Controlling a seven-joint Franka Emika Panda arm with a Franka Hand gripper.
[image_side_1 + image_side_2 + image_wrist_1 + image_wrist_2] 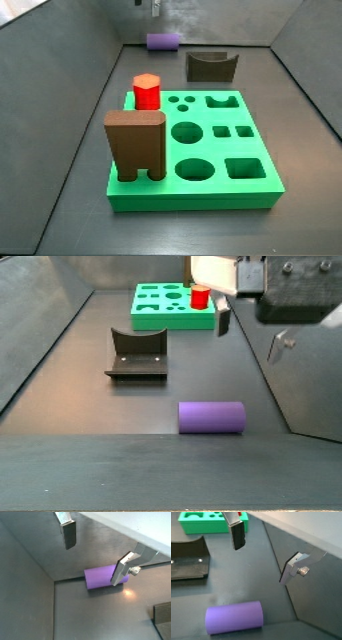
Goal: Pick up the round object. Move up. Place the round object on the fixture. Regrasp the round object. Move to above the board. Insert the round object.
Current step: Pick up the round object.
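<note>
The thick bright green board point(195, 150) with holes was seen well away from the smooth purple round peg point(213, 417), which lay on its side on the grey floor near the wall. The end effector point(263, 554) was held wide open above it, holding nothing. The peg could be rolled away if only one finger were bumped against it.

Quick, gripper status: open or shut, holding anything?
Gripper: open, holding nothing, hovering above the purple round object, which lies on the floor untouched.
</note>
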